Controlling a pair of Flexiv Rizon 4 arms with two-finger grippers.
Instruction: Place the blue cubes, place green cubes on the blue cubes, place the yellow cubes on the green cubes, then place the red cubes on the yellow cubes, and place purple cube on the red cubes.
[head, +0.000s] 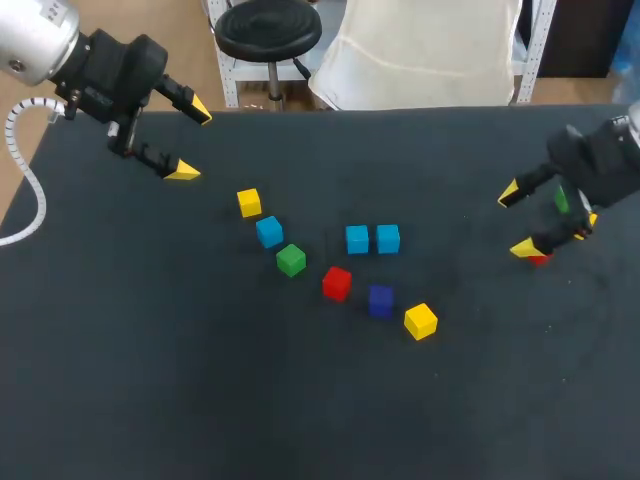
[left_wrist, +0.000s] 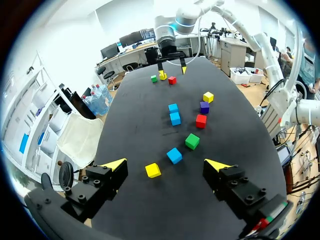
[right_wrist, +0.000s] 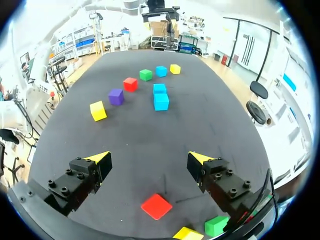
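Mid-table lie two neighbouring blue cubes (head: 372, 239), a third blue cube (head: 269, 232), a green cube (head: 291, 260), a red cube (head: 337, 283), a purple cube (head: 380, 300) and two yellow cubes (head: 249, 203) (head: 421, 321). My left gripper (head: 192, 141) hangs open at the far left, with a yellow cube (left_wrist: 153, 170) and a blue cube (left_wrist: 174, 155) just ahead of it. At the right edge my right gripper (head: 514, 220) is open and empty. Below it sit a red cube (right_wrist: 156, 206), a green cube (right_wrist: 216, 225) and a yellow cube (right_wrist: 188, 233).
The black table (head: 200, 380) has bare room along its whole near half and far left. From the left wrist the cubes trail off towards my right gripper (left_wrist: 171, 66) at the far end.
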